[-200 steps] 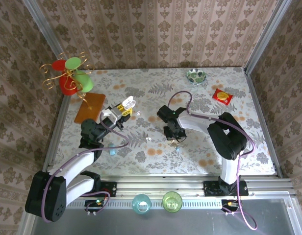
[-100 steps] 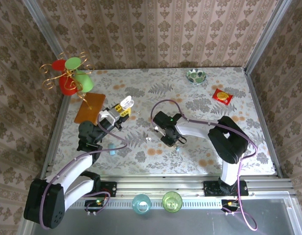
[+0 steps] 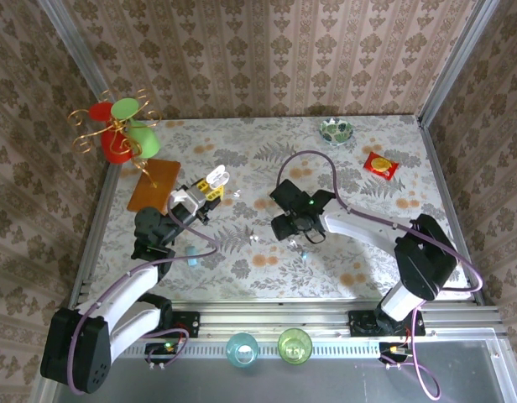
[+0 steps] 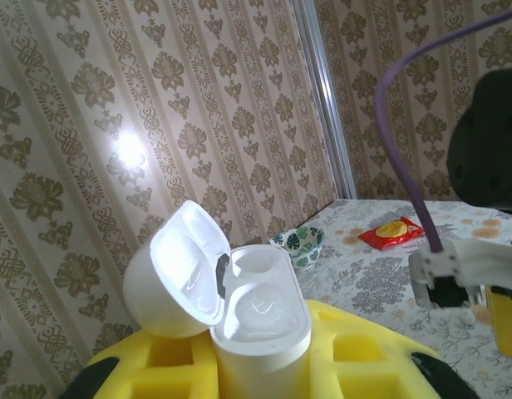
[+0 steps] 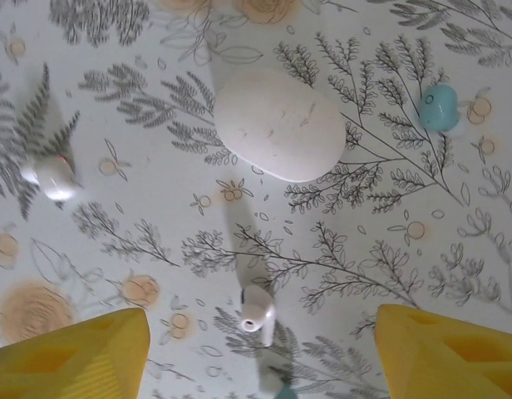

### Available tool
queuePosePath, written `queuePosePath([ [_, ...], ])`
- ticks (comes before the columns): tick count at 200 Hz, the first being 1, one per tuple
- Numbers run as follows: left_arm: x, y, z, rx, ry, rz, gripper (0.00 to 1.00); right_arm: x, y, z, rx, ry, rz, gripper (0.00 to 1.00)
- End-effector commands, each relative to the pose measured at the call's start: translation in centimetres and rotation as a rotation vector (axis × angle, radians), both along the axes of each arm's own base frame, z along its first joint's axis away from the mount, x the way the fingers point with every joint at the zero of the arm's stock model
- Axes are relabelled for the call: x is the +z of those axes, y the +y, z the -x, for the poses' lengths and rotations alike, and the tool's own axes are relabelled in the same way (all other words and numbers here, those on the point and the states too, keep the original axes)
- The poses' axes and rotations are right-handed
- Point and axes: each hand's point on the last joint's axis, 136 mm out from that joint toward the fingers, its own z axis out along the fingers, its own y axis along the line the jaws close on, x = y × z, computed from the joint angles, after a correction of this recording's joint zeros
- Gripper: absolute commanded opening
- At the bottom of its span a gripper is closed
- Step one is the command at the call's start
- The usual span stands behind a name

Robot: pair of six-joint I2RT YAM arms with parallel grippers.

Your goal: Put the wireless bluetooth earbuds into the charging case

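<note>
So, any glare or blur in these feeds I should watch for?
Left wrist: a hot glare spot on the wallpaper, the open case bright but clear. Right wrist: even light, the earbud casting a faint shadow, detail slightly soft. Top external: evenly lit, no glare, small parts tiny.

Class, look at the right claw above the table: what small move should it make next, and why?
Probably lower the open right claw straight down and close on the white earbud lying below, midway between its fingers; the charging case is held open, its sockets seemingly empty.
</note>
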Motion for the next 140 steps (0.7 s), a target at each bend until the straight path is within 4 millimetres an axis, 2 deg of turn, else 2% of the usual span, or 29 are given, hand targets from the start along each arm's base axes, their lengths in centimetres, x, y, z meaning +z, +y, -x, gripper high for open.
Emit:
queuePosePath([
  [1,1.2,0.1,0.1,0.011,-0.055,-0.001,0.0,-0.9,-0.6,1.7,-0.158,0.174,0.023,0.7],
  [27,1.1,0.1,0.2,0.008,-0.059,-0.003,0.0,-1.9,-0.3,2.7,-0.149,0.293,0.08,0.59],
  [50,0.8,0.1,0.3,0.008,-0.056,-0.006,0.0,-2.7,-0.8,3.1,-0.143,0.374,0.166,0.52],
  [83,0.8,0.0,0.5,0.002,-0.059,-0.008,0.0,-4.1,-1.6,3.4,-0.142,0.462,0.245,0.46],
  [140,0.5,-0.5,0.7,-0.027,-0.063,-0.02,0.0,-5.6,-1.2,2.6,-0.144,0.538,0.208,0.39],
])
